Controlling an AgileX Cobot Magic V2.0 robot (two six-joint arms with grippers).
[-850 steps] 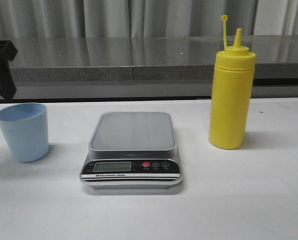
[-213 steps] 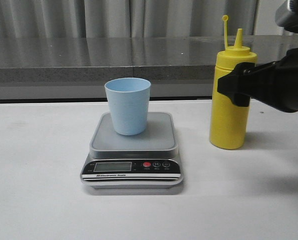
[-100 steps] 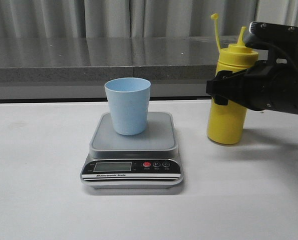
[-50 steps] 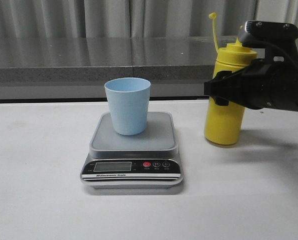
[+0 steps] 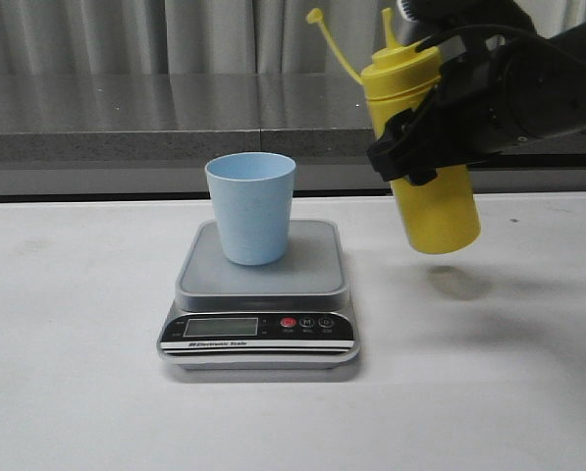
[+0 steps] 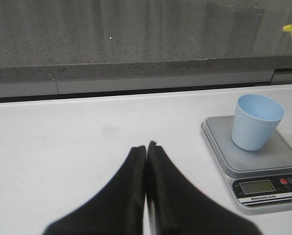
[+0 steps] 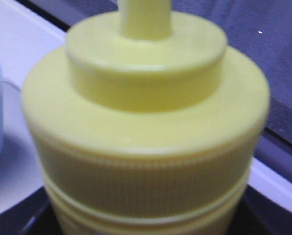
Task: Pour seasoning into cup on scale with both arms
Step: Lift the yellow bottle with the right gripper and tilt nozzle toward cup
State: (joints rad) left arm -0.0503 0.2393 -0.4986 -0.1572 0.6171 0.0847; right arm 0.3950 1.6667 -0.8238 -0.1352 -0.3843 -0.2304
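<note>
The pale blue cup (image 5: 251, 207) stands upright on the silver scale (image 5: 260, 294), also in the left wrist view (image 6: 257, 121) on the scale (image 6: 256, 159). My right gripper (image 5: 420, 147) is shut on the yellow seasoning bottle (image 5: 425, 147), held off the table to the right of the scale and tilted a little with its nozzle toward the cup. The bottle's cap (image 7: 146, 117) fills the right wrist view. My left gripper (image 6: 146, 147) is shut and empty over the bare table left of the scale; it is out of the front view.
A grey stone ledge (image 5: 175, 118) with curtains behind runs along the back of the white table (image 5: 77, 373). The bottle's cap strap (image 5: 332, 49) sticks out toward the left above the cup.
My right gripper has lifted the bottle off the table, moved it left toward the scale and begun tilting it. The cup and scale have not moved.
</note>
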